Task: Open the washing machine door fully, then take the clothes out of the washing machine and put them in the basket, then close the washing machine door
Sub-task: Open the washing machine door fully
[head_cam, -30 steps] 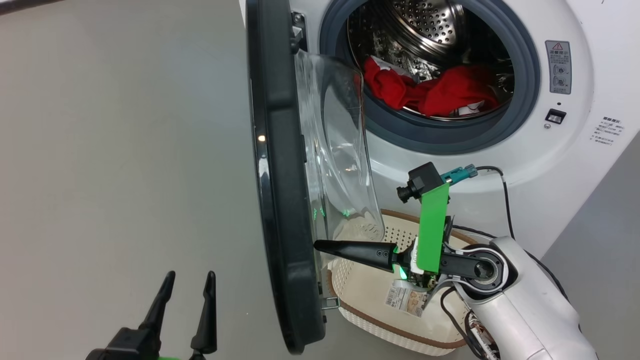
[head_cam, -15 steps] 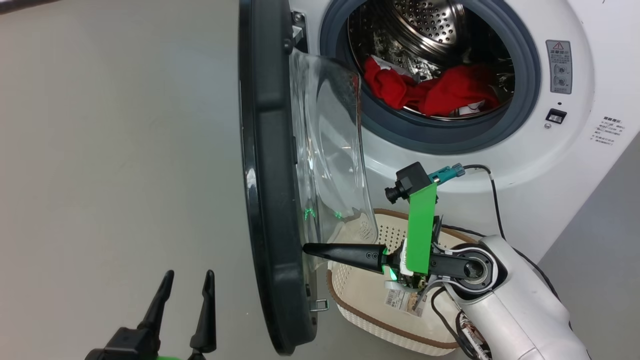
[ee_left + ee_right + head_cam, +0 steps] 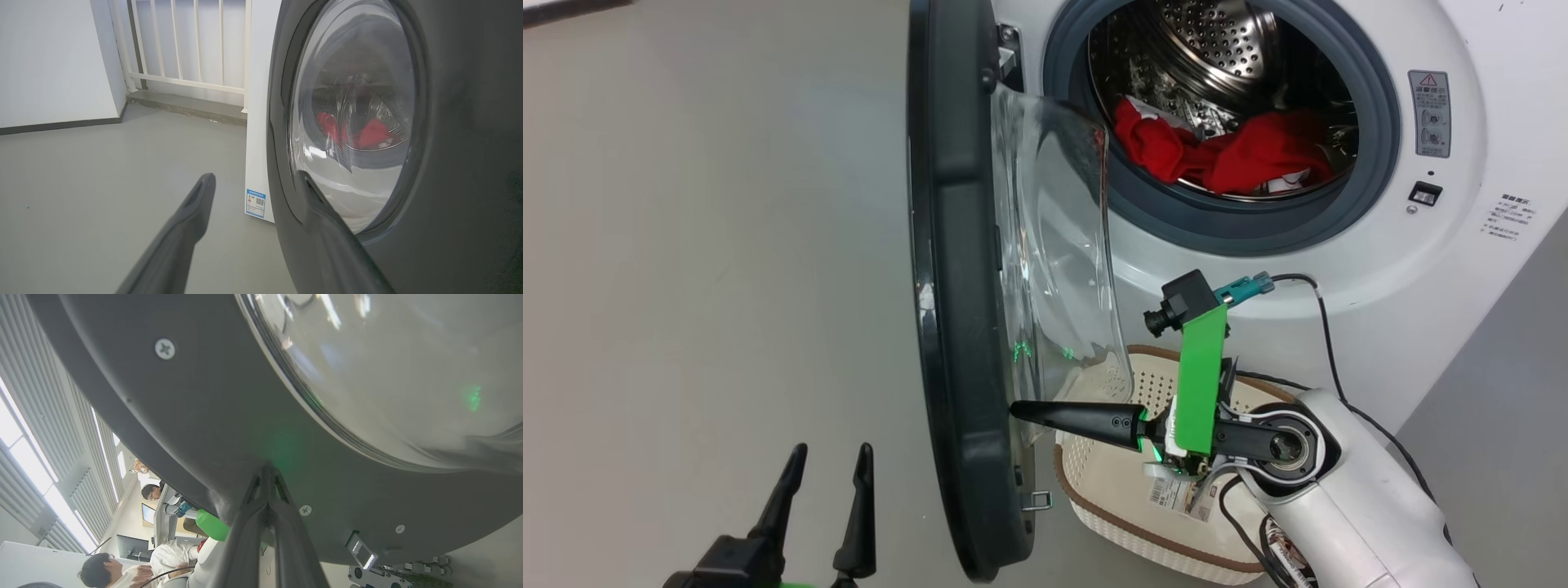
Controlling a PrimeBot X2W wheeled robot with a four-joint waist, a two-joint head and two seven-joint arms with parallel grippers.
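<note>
Soft, even daylight is filling the head view, leaving the floor (image 3: 686, 245) almost shadowless. Highlights are glinting on the washing machine door (image 3: 952, 367) — green light is glowing in its glass. In the right wrist view, windows (image 3: 12, 433) are blowing out white and edges are bowing; the right hand's fingers are showing blurred.

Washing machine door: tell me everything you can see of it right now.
The washing machine door is round: a wide glossy black rim around a clear bulging glass bowl. It stands open, edge-on in the head view, hinged at the washing machine, left of the opening, a small metal latch at its free edge. The shut right gripper touches its inner rim.
</note>
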